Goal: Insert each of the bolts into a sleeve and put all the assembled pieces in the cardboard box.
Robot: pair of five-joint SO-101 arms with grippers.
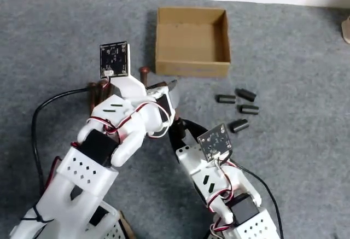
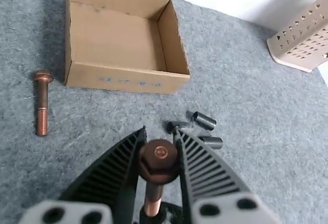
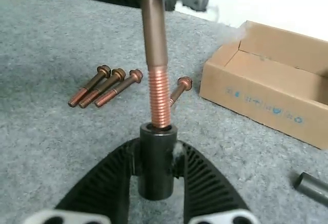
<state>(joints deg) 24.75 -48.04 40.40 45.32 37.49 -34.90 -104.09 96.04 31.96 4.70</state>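
My left gripper is shut on the head of a copper bolt that hangs straight down. Its threaded end sits in the mouth of a black sleeve, which my right gripper is shut on and holds upright. In the high view the two grippers meet near the middle of the table. The open cardboard box stands at the back. Several loose black sleeves lie to its right front. Three loose bolts lie together on the carpet, and another bolt lies by the box's left corner.
Grey carpet covers the table. A perforated white object stands at the far right edge. A black cable loops at the left beside the left arm.
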